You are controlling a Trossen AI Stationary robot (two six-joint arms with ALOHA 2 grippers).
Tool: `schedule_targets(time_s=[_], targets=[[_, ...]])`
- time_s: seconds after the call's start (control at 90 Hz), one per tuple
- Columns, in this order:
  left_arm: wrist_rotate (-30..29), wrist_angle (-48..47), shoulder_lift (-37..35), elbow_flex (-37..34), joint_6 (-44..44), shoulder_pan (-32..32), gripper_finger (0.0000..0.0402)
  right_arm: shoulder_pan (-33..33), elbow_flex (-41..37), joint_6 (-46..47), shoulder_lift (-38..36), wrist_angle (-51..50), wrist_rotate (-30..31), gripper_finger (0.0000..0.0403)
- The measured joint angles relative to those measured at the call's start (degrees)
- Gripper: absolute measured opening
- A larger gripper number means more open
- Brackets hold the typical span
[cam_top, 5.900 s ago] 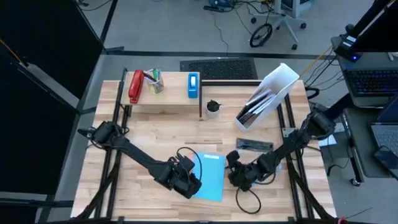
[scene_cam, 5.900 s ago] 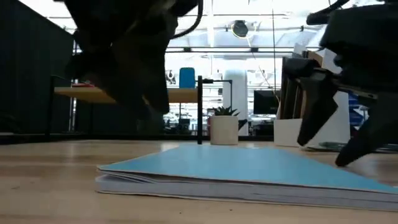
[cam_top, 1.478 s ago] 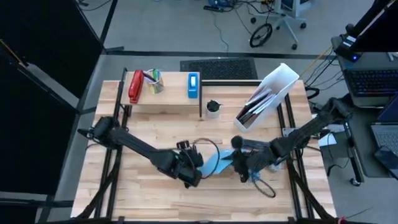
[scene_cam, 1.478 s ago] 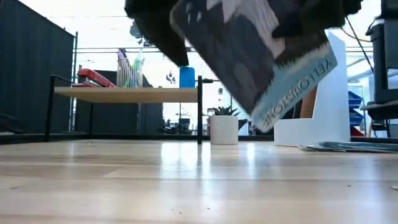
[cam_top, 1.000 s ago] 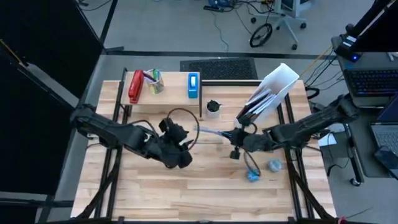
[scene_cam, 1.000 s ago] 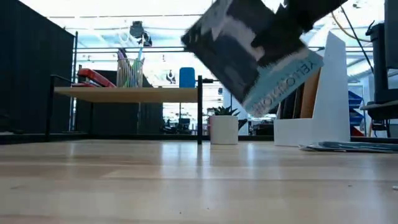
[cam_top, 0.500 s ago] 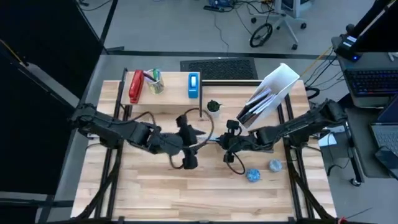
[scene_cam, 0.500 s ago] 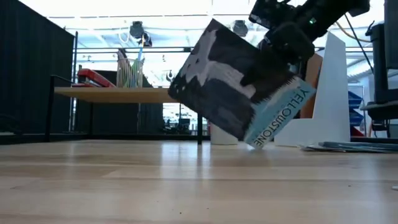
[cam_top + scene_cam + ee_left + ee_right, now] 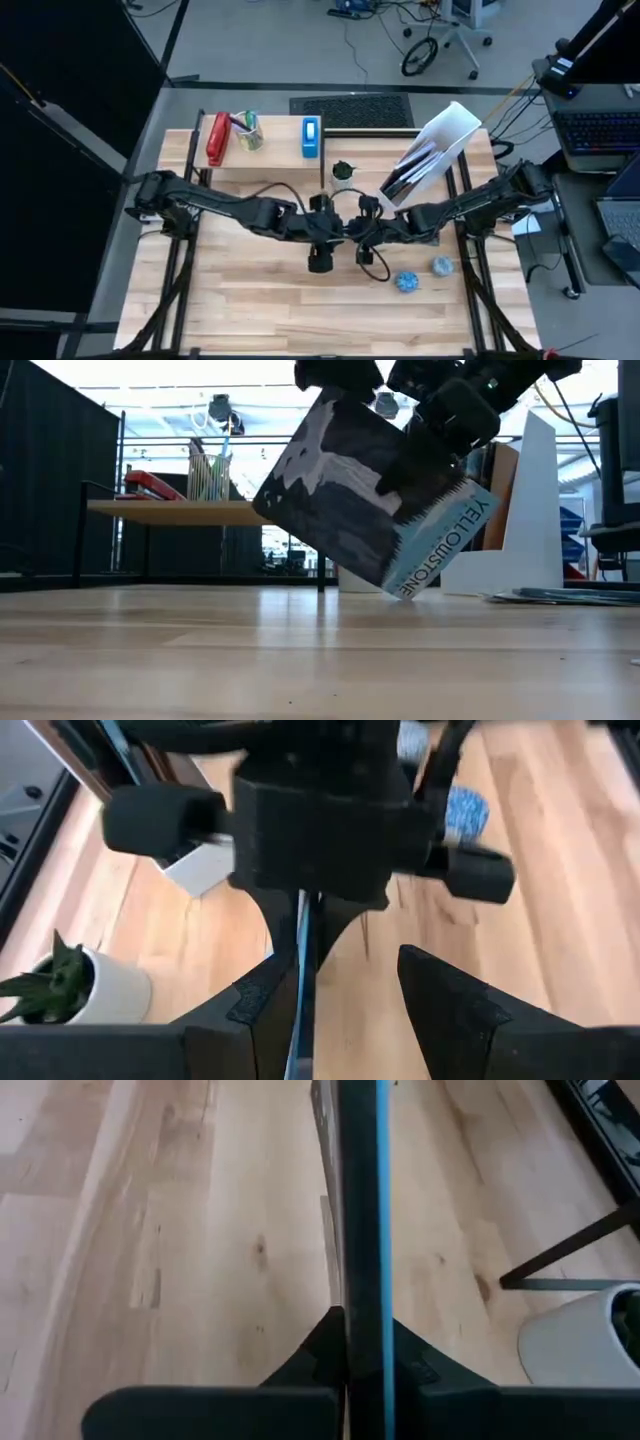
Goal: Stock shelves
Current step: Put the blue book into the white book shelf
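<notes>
The left gripper (image 9: 325,222) has closed in, jaws apart around the blue-spined Yellowstone book (image 9: 375,500); right gripper (image 9: 358,226) stays clamped on it above the light-wood tabletop (image 9: 300,660).

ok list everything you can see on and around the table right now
book: one, dark cover with blue YELLOWSTONE spine, held tilted above mid-table
wood shelf: one, light wood on black legs, back left of the table
stapler: one, red, left end of the shelf
pen cup: one, holding pens, beside the stapler
blue box: one, right end of the shelf
potted plant: one, white pot, just right of the shelf
white file holder: one, back right, dark folders inside
blue balls: two, front right on the tabletop
left claw: open around the book's edge, mid-table
right claw: shut on the book
</notes>
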Motion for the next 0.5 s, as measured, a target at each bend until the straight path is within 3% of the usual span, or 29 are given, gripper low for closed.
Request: schedule_targets(time_s=[0.256, 0.367, 0.5], targets=[[0.0, -3.5, 2.8, 0.0, 0.0, 1.3, 0.0145, 0.3, 0.0, 0.1, 0.0, -0.2, -0.3, 0.0004], [0.0, -3.7, 2.7, 0.0, 0.0, 1.7, 0.0101, 0.4, 0.0, 0.1, 0.0, -0.2, -0.3, 0.0004], [0.0, -3.7, 2.7, 0.0, 0.0, 2.3, 0.0020, 0.4, 0.0, 0.2, 0.0, -0.1, -2.0, 0.0007]])
